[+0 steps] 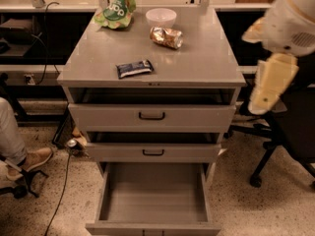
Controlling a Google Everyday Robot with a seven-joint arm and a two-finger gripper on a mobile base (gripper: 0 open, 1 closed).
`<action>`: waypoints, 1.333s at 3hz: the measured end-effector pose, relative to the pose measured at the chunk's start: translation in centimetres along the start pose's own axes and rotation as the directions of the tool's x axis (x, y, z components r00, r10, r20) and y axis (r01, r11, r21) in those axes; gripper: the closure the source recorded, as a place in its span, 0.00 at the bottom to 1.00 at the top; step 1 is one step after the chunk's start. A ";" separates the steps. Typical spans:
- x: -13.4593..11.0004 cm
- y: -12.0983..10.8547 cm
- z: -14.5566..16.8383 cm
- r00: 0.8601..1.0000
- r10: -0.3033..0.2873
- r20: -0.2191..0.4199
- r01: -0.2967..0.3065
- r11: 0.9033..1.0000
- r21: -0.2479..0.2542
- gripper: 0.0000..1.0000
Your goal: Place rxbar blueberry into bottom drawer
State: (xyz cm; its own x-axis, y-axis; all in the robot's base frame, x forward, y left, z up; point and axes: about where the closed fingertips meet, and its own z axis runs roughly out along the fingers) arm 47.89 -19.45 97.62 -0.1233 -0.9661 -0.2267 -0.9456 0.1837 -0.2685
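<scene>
The rxbar blueberry point(134, 68), a dark navy bar with a pale label, lies flat on the grey cabinet top point(197, 63), near its front edge and left of centre. The bottom drawer point(152, 195) is pulled wide open and its grey tray holds nothing. My gripper point(268, 90), on a cream arm, hangs at the right of the cabinet, level with the top's front right corner. It is apart from the bar and holds nothing that I can see.
A green chip bag point(117, 9), a white bowl point(161, 17) and a crumpled gold foil packet point(166, 37) sit at the back of the top. The two upper drawers point(151, 116) stand slightly open. An office chair point(285, 146) is at the right. A person's leg and shoe point(29, 159) are at the left.
</scene>
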 end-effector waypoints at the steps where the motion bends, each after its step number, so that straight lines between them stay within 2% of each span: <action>1: -6.7 -6.8 4.8 0.985 -0.126 0.120 0.131 0.991 -0.039 0.00; 2: -11.5 -11.7 8.4 0.959 -0.158 0.237 0.175 0.983 -0.054 0.00; 3: -11.5 -11.6 8.5 0.959 -0.158 0.237 0.176 0.983 -0.055 0.00; 4: -12.1 -12.3 10.0 0.956 -0.159 0.247 0.172 0.985 -0.031 0.00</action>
State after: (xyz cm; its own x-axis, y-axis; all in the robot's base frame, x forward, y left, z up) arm 64.04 -8.17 94.31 0.1069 -0.9077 -0.4057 -0.9615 0.0095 -0.2746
